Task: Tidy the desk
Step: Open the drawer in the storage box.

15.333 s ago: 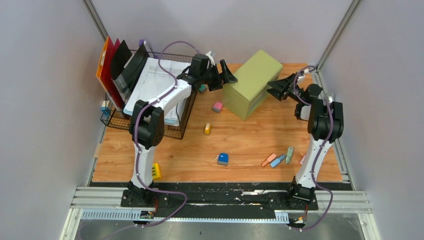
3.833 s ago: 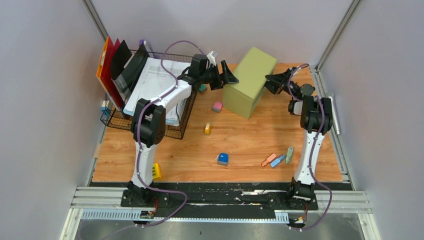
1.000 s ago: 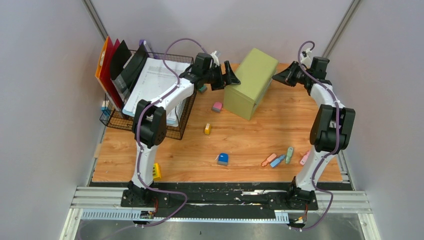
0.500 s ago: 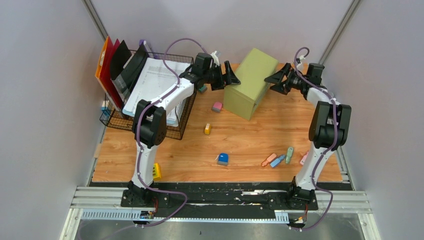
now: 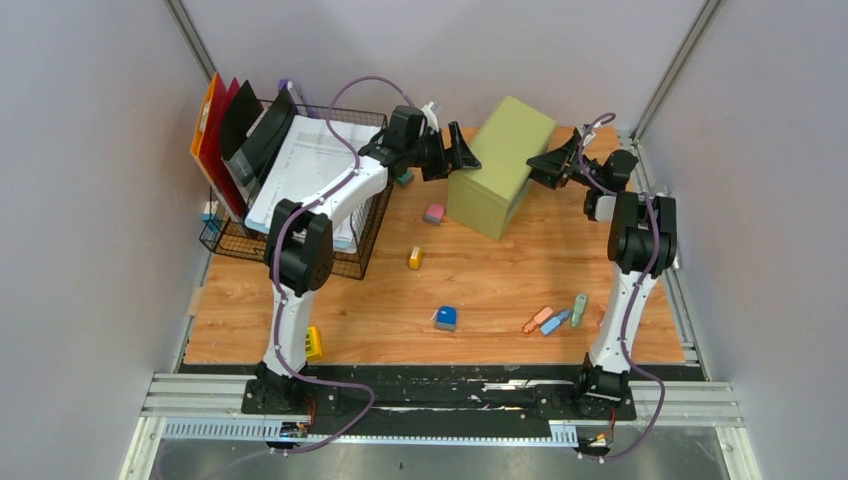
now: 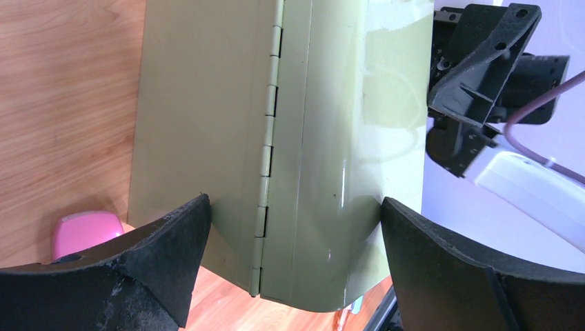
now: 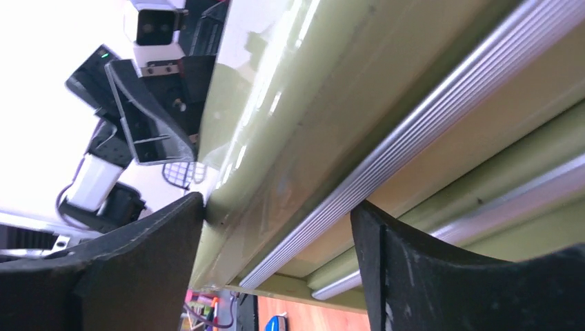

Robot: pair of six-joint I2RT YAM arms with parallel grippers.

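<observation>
The desk [image 5: 480, 270] is a light wood-grain tabletop with a black and metal rail along its near edge. A green drawer cabinet [image 5: 500, 165] stands askew at the back middle. My left gripper [image 5: 462, 152] is open and straddles the cabinet's left front corner. In the left wrist view the hinged cabinet corner [image 6: 290, 138] sits between the wide-spread jaws of that gripper [image 6: 293, 265]. My right gripper [image 5: 546, 168] is open at the cabinet's right side. In the right wrist view the right gripper [image 7: 276, 265] frames the cabinet's drawer handles [image 7: 414, 138].
A wire basket [image 5: 365, 240] with papers and upright folders [image 5: 215, 140] stands at the back left. Small items lie loose: a pink piece [image 5: 434, 213], a yellow piece [image 5: 415, 258], a blue piece [image 5: 446, 318], several markers [image 5: 556, 320], and a yellow block [image 5: 313, 342].
My right arm has moved slightly and its gripper is still at the cabinet's right side. Earlier the cabinet turned slightly. My left arm has stayed put.
</observation>
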